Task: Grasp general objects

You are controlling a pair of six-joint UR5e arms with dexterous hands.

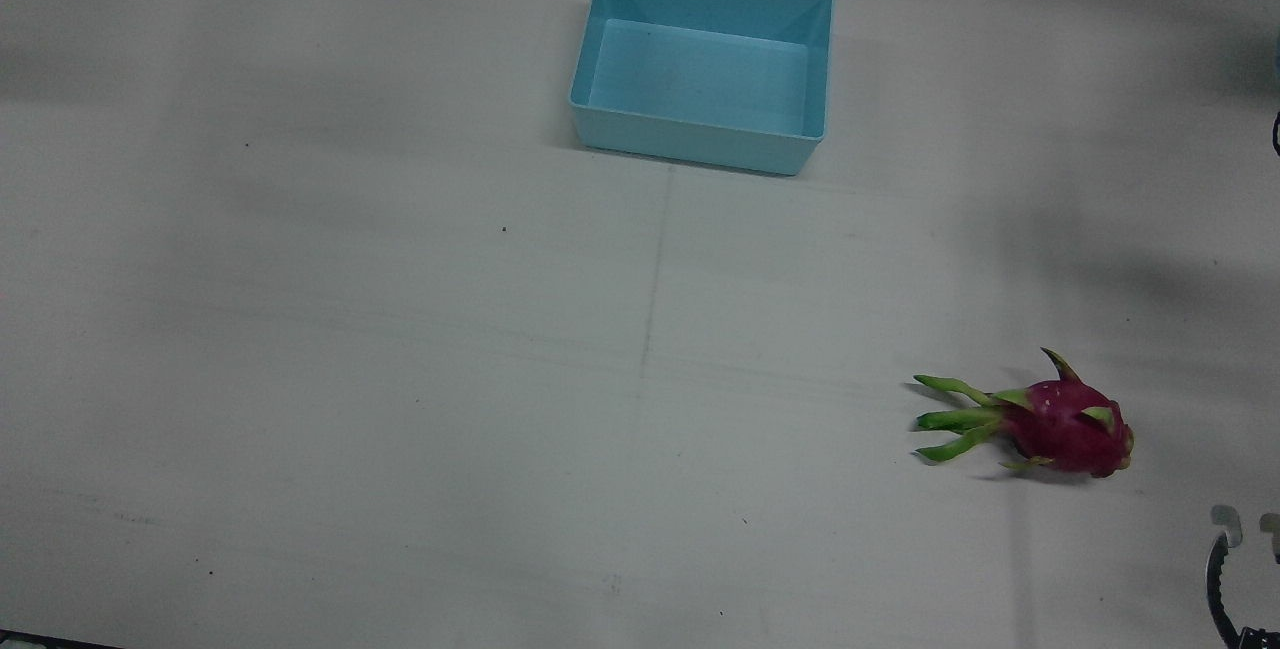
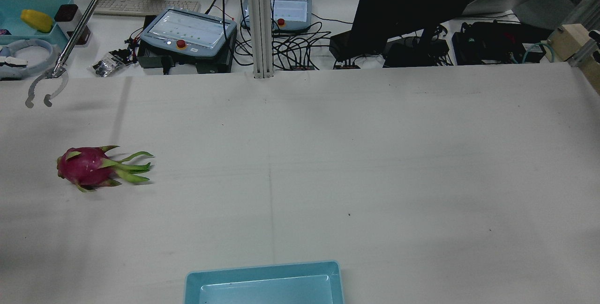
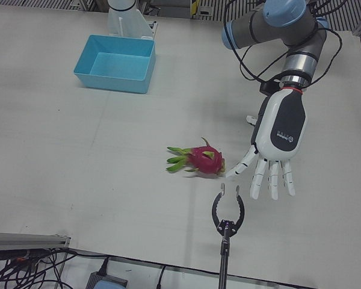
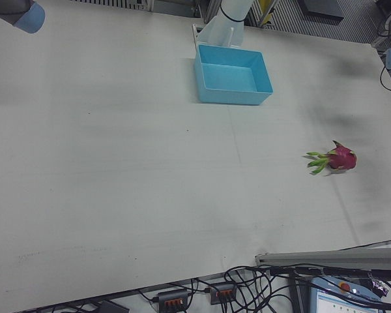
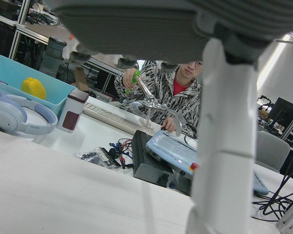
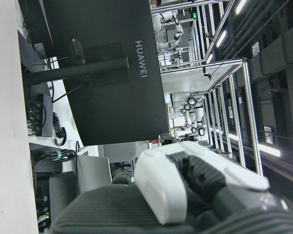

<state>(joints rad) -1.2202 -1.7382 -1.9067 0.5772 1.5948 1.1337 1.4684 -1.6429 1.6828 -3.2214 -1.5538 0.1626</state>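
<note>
The left hand (image 3: 275, 147) hangs above the table (image 3: 60, 144) with its palm side turned down and its fingers (image 3: 271, 179) spread wide and straight; it holds nothing. In the left-front view, one fingertip reaches toward the dragon fruit (image 3: 203, 160), which sits at about 9 o'clock from the hand, just beside that tip. Whether the two touch cannot be told from this angle. The fruit lies on its side on the table, its red body toward the hand and its green leafy scales pointing away, toward 9 o'clock in that view.

At about 6 o'clock from the fruit, the claw of a grabber tool (image 3: 227, 212) is held in the air near the table's operator edge, apart from the fruit. Farther out, at roughly 11 o'clock from the fruit, stands the empty blue bin (image 3: 114, 63), well apart from it.

The right hand (image 6: 185, 185) shows only in its own view, as a close white and dark shape raised toward the monitor; whether it is spread or closed cannot be told.

As a judgement, the task is at its start: the approach looks nearly made, but no fingers curl round the fruit, so the closing and the lift are not yet done.
</note>
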